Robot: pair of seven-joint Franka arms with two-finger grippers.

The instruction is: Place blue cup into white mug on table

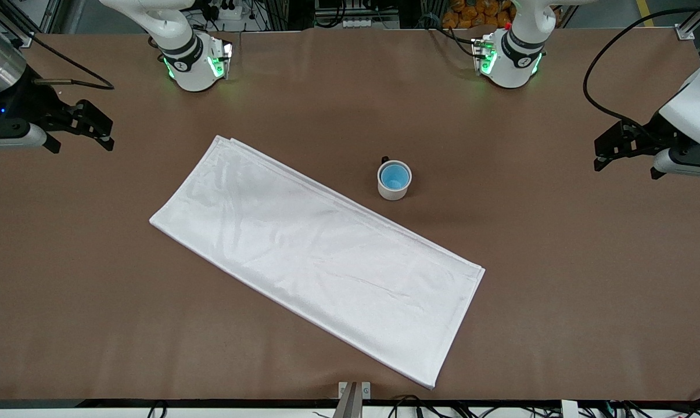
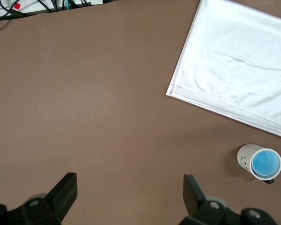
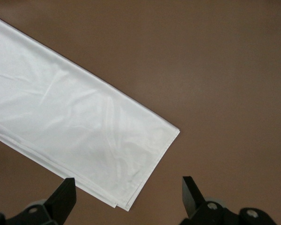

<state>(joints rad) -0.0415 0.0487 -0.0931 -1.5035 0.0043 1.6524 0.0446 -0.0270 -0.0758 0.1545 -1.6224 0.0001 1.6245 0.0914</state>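
Front view covers the whole brown-covered table (image 1: 559, 261): small bright-blue handleless cup (image 1: 394, 175) sits inside the small white cylindrical mug (image 1: 394, 187), upright, dark handle facing the robot bases. The mug stands near the table's middle, slightly toward the left arm's end, just beside the long edge of the white rectangular folded cloth (image 1: 318, 252), apart from it.

Left wrist view shows what the front doesn't: a small face mark on the mug wall (image 2: 247, 160), blue cup (image 2: 264, 163) nested in it, one cloth corner (image 2: 234, 61), black cables at the table edge. Right wrist view has only a cloth corner (image 3: 79, 126) and bare table (image 3: 215, 61); no mug there.

Left gripper (image 1: 625, 152) hangs over the left arm's end of the table, jaws spread wide, nothing between them; fingers (image 2: 193, 193) well apart. Right gripper (image 1: 82, 134) waits over the right arm's end, jaws also wide apart and empty, fingers (image 3: 191, 193) framing the cloth corner.

Open brown surface all around the mug except the cloth side. The cloth lies diagonally across the middle, one corner almost at the table edge nearest the front camera. Nothing stands between the grippers and the mug.
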